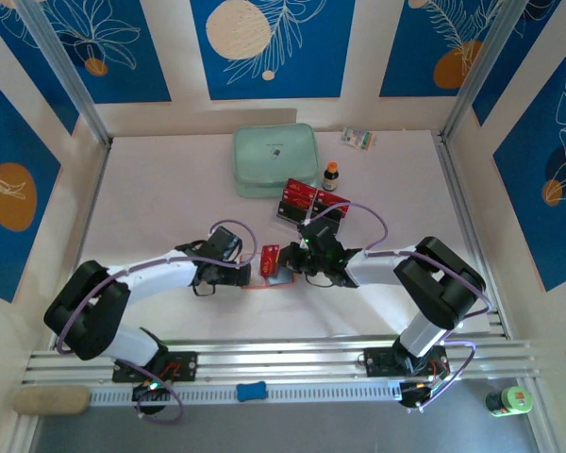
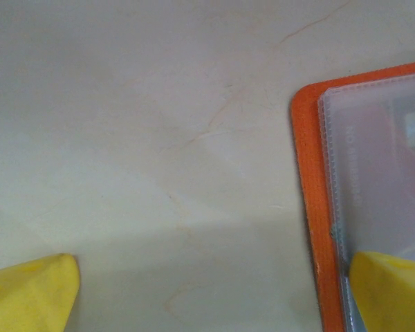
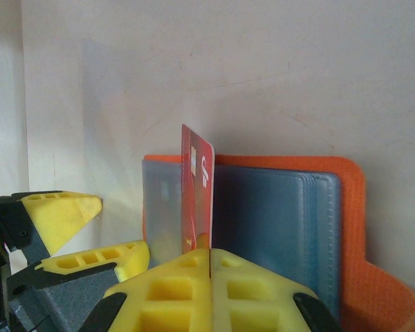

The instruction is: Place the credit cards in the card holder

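Right gripper pinched red credit card at card holder

Card stood upright between the open holder's grey sleeves. Left gripper gaped wide, empty, one finger over the holder's clear sleeve. Other credit cards lay just beyond.

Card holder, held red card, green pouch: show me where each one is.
card holder [image 3: 353, 207], right wrist view, orange cover edge.
red card [image 3: 198, 194], right wrist view, upright face.
green pouch [image 1: 274, 159], top external view, middle.

Lab robot cell: aluminium rails, printed panels
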Controlling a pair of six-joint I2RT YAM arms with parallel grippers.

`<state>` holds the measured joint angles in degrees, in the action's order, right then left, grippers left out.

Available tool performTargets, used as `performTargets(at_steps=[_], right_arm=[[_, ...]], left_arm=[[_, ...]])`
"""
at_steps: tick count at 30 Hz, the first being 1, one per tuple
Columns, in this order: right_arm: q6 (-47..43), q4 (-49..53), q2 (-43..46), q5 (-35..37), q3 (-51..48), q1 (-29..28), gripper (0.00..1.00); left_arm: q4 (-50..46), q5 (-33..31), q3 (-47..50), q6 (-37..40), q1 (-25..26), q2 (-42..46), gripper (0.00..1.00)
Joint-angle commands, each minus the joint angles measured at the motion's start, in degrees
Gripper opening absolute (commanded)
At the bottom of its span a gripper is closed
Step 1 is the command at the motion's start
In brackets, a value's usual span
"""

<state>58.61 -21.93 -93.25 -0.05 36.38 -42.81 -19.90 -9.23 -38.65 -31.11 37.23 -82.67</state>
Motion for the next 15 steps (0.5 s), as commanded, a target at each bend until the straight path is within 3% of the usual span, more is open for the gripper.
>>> performTargets(at_steps=[1,15], right_arm=[[0.37,-0.4,-0.23,-0.73,-1.12,-0.44,0.0],[-0.78,3.11,-0.42,-3.7,-0.2,-0.44,0.0]], left_arm=[[-0.41,-0.7,0.9,-0.05,-0.48,0.23,1.0],[-0.28,-0.7,1.12,0.0,-0.42,0.06,1.0]])
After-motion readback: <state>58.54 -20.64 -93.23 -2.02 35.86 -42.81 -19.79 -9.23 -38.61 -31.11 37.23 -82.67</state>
